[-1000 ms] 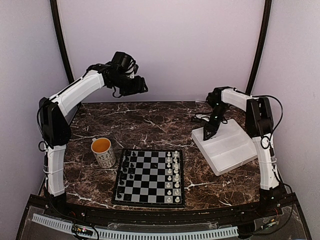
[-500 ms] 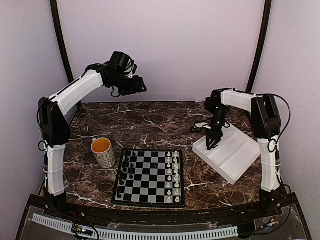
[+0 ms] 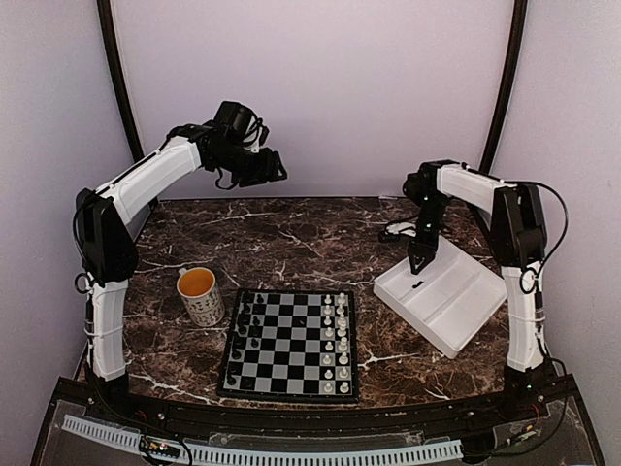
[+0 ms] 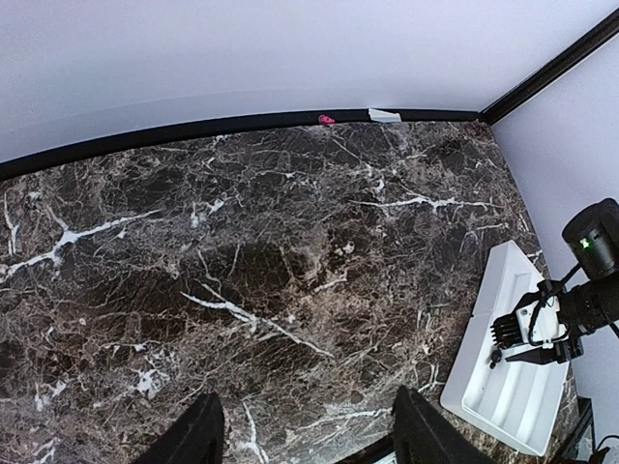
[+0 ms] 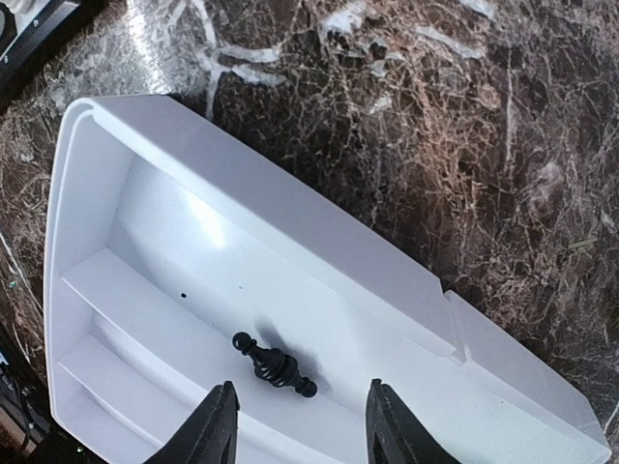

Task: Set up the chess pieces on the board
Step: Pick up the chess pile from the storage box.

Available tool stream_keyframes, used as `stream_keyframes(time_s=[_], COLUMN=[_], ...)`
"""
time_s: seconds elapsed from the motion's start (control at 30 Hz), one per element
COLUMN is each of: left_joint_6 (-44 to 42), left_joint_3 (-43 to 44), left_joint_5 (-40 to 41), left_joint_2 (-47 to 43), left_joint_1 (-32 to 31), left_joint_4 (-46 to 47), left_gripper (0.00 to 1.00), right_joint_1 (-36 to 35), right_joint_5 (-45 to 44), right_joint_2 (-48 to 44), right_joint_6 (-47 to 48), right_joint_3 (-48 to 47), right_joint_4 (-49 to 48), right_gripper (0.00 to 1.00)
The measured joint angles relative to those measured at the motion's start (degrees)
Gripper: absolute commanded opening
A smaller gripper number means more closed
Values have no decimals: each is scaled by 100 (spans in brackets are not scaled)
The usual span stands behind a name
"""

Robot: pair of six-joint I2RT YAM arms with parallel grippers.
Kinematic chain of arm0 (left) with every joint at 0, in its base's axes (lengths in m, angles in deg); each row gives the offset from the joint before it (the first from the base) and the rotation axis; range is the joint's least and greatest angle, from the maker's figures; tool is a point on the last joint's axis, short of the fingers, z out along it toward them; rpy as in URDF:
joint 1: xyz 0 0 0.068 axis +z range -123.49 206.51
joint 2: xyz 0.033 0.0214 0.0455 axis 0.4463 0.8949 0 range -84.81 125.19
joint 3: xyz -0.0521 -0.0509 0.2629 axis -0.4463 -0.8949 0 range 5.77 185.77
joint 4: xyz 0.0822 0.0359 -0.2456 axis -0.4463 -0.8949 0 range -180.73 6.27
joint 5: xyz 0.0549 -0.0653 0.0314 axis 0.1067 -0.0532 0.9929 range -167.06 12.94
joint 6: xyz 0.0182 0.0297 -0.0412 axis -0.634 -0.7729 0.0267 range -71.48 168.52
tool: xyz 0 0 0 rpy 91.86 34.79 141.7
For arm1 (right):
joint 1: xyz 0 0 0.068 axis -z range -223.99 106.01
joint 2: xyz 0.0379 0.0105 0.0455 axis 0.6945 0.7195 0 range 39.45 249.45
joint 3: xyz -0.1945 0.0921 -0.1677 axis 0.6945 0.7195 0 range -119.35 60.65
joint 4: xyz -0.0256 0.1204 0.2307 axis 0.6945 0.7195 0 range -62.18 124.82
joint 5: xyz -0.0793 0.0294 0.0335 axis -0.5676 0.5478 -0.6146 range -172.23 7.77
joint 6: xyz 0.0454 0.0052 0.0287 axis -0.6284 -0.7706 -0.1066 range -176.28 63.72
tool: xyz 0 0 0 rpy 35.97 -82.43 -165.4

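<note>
The white tray (image 5: 290, 222) has swung round; the right gripper (image 5: 300, 389) hangs spread and empty just above a black chess piece (image 5: 274, 365) lying flat inside it, long axis slanting upper-left to lower-right across the gap. The left gripper (image 4: 309, 398), also spread, is far off.

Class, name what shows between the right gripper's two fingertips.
In the right wrist view, a black chess piece lies on its side on the floor of the white tray, in the gap of the open right gripper, not gripped.
</note>
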Motion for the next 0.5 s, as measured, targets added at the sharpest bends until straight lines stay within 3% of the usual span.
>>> stream_keyframes(time_s=[0.43,0.5], left_joint_6=[-11,-11], left_joint_3=[0,0], left_joint_5=[-42,-42], left_joint_2=[0,0], left_joint_1=[0,2], left_joint_4=[-4,-4], left_gripper=[61,61], right_joint_1=[-197,-238], right_joint_5=[-494,-647], right_joint_2=[162,164], right_joint_6=[-428,-496], right_joint_3=[566,654], right_joint_4=[-59,-72], right_gripper=[54,65])
